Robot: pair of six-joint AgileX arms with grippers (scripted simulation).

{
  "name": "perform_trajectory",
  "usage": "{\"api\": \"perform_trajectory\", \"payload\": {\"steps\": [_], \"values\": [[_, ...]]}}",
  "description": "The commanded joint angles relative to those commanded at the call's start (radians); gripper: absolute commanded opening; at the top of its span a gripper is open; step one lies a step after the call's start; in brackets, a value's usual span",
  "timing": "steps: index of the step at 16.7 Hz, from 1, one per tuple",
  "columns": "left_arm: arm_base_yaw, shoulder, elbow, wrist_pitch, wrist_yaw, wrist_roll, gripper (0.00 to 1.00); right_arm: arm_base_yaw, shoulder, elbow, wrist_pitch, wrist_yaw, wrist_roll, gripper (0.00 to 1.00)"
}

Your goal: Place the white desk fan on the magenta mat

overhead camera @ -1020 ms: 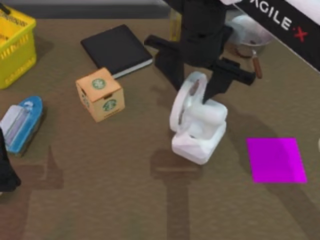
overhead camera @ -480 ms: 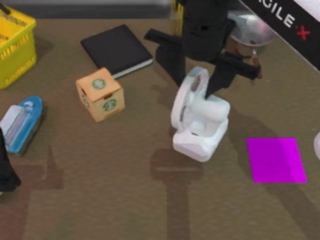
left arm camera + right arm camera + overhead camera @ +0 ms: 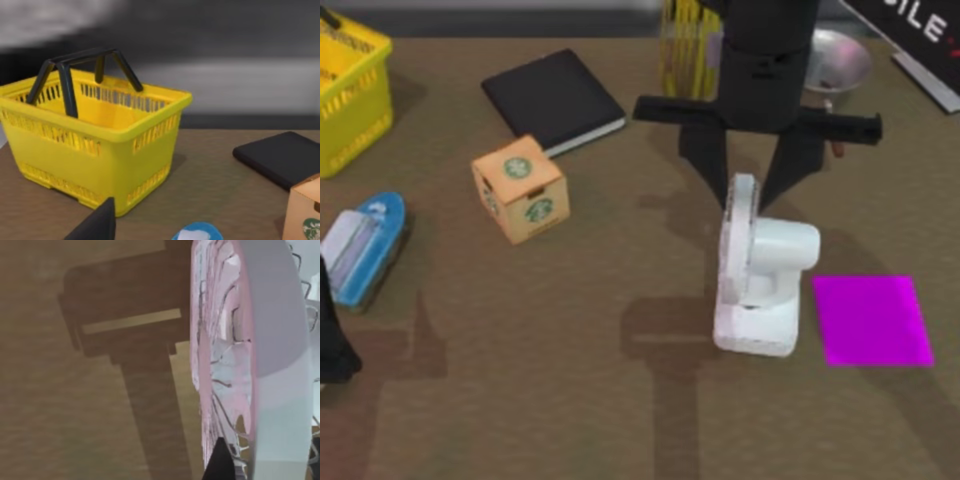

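The white desk fan [image 3: 760, 262] stands upright just left of the magenta mat [image 3: 872, 320], its base not over the sheet. My right gripper [image 3: 745, 192] reaches in from the far side and is shut on the top of the fan's ring grille, one black finger on each face. In the right wrist view the grille [image 3: 270, 340] fills the right part of the frame, with a dark fingertip [image 3: 220, 465] against it. Whether the base touches the table I cannot tell. My left gripper [image 3: 330, 345] stays parked at the table's left edge, open, and one finger [image 3: 97, 225] shows in its wrist view.
A yellow basket [image 3: 350, 90] sits at the far left corner, a black notebook [image 3: 552, 98] behind a tan cardboard box [image 3: 520, 188], and a blue object [image 3: 365, 245] near the left arm. A metal bowl [image 3: 835, 60] lies behind the right arm.
My right gripper has carried the fan to the right toward the mat and turned it, so the grille now faces left edge-on instead of slanting. The left arm has not moved.
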Motion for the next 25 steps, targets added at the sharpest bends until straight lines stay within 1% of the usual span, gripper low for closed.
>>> {"api": "perform_trajectory", "payload": {"steps": [2, 4, 8, 12, 16, 18, 20, 22, 25], "values": [[0.0, 0.0, 0.0, 0.0, 0.0, 0.0, 1.0, -0.023, -0.042, -0.066, -0.002, -0.019, -0.195, 0.0], [0.0, 0.0, 0.0, 0.0, 0.0, 0.0, 1.0, -0.05, -0.095, -0.14, 0.008, -0.034, -0.42, 0.0], [0.0, 0.0, 0.0, 0.0, 0.0, 0.0, 1.0, -0.109, -0.216, -0.305, 0.06, -0.051, -0.9, 0.0], [0.0, 0.0, 0.0, 0.0, 0.0, 0.0, 1.0, -0.169, -0.325, -0.465, 0.138, -0.041, -1.353, 0.0], [0.0, 0.0, 0.0, 0.0, 0.0, 0.0, 1.0, -0.227, -0.419, -0.622, 0.232, -0.01, -1.744, 0.0], [0.0, 0.0, 0.0, 0.0, 0.0, 0.0, 1.0, -0.251, -0.454, -0.688, 0.276, 0.01, -1.892, 0.0], [0.0, 0.0, 0.0, 0.0, 0.0, 0.0, 1.0, -0.27, -0.479, -0.739, 0.31, 0.028, -1.997, 0.0], [0.0, 0.0, 0.0, 0.0, 0.0, 0.0, 1.0, -0.282, -0.493, -0.772, 0.333, 0.041, -2.061, 0.0], [0.0, 0.0, 0.0, 0.0, 0.0, 0.0, 1.0, -0.286, -0.499, -0.784, 0.341, 0.045, -2.083, 0.0]]}}
